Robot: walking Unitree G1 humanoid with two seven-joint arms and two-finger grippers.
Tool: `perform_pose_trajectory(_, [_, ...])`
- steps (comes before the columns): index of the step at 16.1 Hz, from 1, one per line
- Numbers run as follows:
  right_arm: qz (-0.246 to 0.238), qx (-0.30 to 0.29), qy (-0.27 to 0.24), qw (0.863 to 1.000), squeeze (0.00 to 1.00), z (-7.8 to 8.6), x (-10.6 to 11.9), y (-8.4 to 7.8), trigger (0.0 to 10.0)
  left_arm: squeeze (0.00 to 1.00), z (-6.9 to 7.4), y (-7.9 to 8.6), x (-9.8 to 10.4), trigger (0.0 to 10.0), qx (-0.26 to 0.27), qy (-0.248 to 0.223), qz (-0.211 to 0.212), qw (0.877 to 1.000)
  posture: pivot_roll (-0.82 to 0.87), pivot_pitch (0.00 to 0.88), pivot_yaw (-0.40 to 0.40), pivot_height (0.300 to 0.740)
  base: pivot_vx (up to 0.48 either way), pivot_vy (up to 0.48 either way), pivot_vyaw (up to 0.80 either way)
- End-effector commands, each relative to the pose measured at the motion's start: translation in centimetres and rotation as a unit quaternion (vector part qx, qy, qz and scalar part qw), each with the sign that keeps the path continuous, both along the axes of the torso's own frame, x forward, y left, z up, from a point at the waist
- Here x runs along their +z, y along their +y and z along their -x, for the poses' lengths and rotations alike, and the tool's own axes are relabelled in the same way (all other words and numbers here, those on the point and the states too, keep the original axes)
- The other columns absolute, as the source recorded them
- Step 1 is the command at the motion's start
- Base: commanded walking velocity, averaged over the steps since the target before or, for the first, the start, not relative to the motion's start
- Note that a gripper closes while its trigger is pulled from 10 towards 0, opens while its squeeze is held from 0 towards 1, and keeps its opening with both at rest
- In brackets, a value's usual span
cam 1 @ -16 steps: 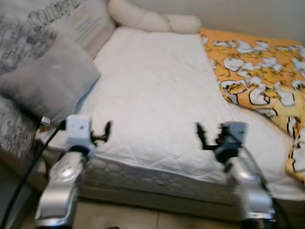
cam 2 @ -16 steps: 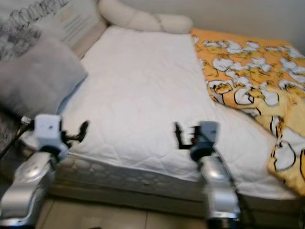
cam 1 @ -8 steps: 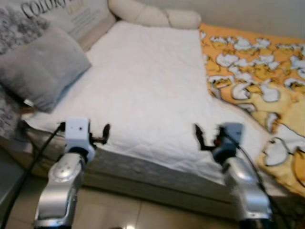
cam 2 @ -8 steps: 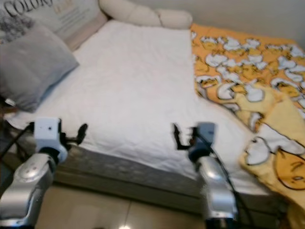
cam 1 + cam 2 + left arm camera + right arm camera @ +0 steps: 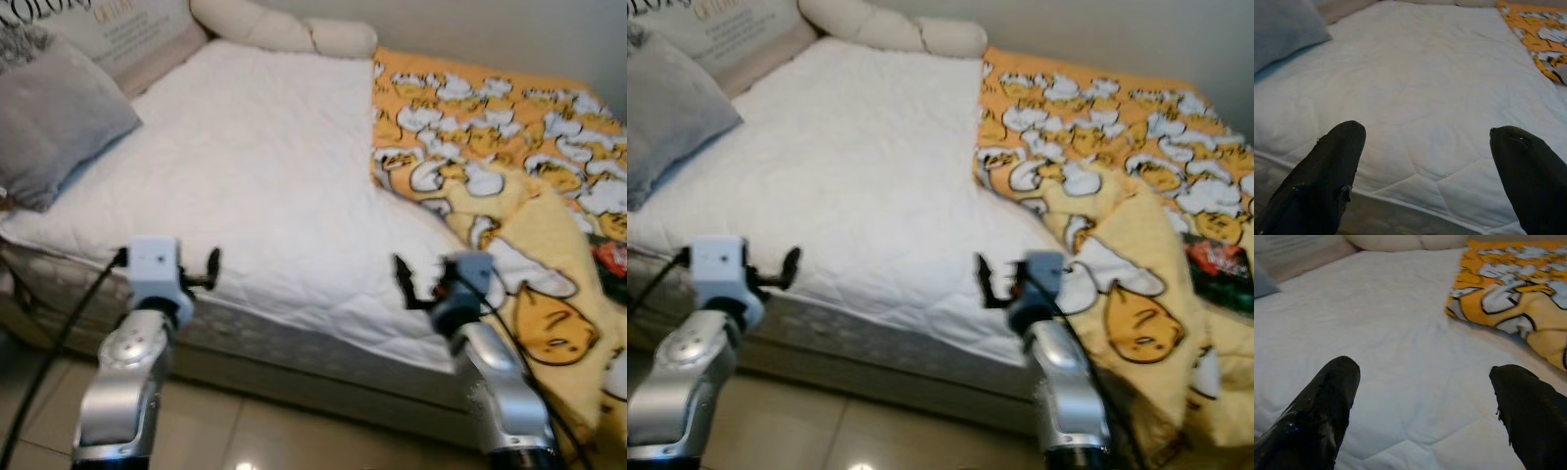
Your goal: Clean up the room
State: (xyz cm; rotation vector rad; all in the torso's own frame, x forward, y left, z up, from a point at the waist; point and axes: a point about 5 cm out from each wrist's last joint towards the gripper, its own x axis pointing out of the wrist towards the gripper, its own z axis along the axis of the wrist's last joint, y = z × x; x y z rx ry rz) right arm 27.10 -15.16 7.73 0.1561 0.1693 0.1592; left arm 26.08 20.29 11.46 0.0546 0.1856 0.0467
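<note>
Two grippers up at my bed edge, both empty.

My left gripper (image 5: 1425, 171) and right gripper (image 5: 1422, 406) have jaws spread wide above the white quilted mattress (image 5: 265, 166). I see the orange duck-print blanket (image 5: 490, 147) bunched at 2 o'clock, a grey pillow (image 5: 49, 117) at 10 o'clock, a cream bolster (image 5: 284, 31) at 12.

Soft, even indoor light, with a slight blur in the head views.

We see the white mattress (image 5: 265, 176) brightly lit, nearly washed out, and a small glare spot on the floor tiles (image 5: 240, 466). The duck-print blanket (image 5: 1117, 166) looks smeared, perhaps from motion. In the wrist views the black fingers (image 5: 1327, 171) loom large and unfocused.
</note>
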Motion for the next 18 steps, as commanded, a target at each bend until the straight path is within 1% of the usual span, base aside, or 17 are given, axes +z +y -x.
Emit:
perform_pose_trajectory(1, [0.01,-0.016,-0.008,1.0,1.0,-0.15,0.4,-1.1,10.0,1.0,-0.32,-0.82,0.45,10.0,-0.02,-0.021,-0.007,1.0,0.01,0.0,-0.029,0.74,0.0,-0.39,0.0])
perform_pose_trajectory(2, [0.011,-0.014,-0.008,1.0,1.0,-0.14,0.4,-1.08,10.0,1.0,-0.25,-0.88,0.31,10.0,-0.025,-0.009,-0.012,1.0,0.01,0.0,-0.029,0.74,0.0,-0.382,0.0])
perform_pose_trajectory(4, [0.012,-0.003,-0.012,1.0,1.0,-0.11,0.53,-0.82,10.0,1.0,-0.19,-0.96,0.22,10.0,-0.04,0.003,-0.007,0.999,0.01,0.0,-0.028,0.74,0.0,-0.392,0.0])
perform_pose_trajectory(5, [0.011,-0.001,-0.012,1.0,1.0,-0.1,0.53,-0.74,10.0,1.0,-0.23,-0.91,0.34,10.0,-0.043,0.001,-0.022,0.999,0.0,0.0,-0.028,0.74,0.0,-0.394,0.78])
perform_pose_trajectory(6, [0.011,0.0,-0.012,1.0,1.0,-0.1,0.52,-0.74,10.0,1.0,-0.24,-0.89,0.38,10.0,-0.043,-0.001,-0.025,0.999,0.0,0.0,-0.028,0.74,0.0,-0.394,0.78])
perform_pose_trajectory(7, [0.012,-0.002,-0.011,1.0,1.0,-0.13,0.48,-0.79,10.0,0.96,-0.26,-1.11,0.43,10.0,-0.053,-0.004,-0.028,0.998,0.0,0.0,-0.029,0.74,0.0,-0.394,0.8])
perform_pose_trajectory(10, [0.012,-0.009,-0.009,1.0,1.0,-0.13,0.38,-1.07,10.0,0.96,-0.25,-1.2,0.42,10.0,-0.054,-0.007,-0.034,0.998,0.0,0.0,-0.029,0.74,0.0,-0.394,0.0])
perform_pose_trajectory(15, [0.014,-0.006,-0.007,1.0,1.0,-0.08,0.29,-0.99,10.0,0.95,-0.23,-1.04,0.36,10.0,-0.05,-0.009,-0.043,0.998,0.0,0.0,-0.033,0.74,0.0,-0.389,0.0])
perform_pose_trajectory(18, [0.019,0.006,-0.006,1.0,1.0,-0.08,0.23,-0.79,10.0,0.96,-0.19,-1.08,0.19,10.0,-0.051,-0.007,-0.045,0.998,0.0,0.0,-0.03,0.74,0.0,-0.389,0.0])
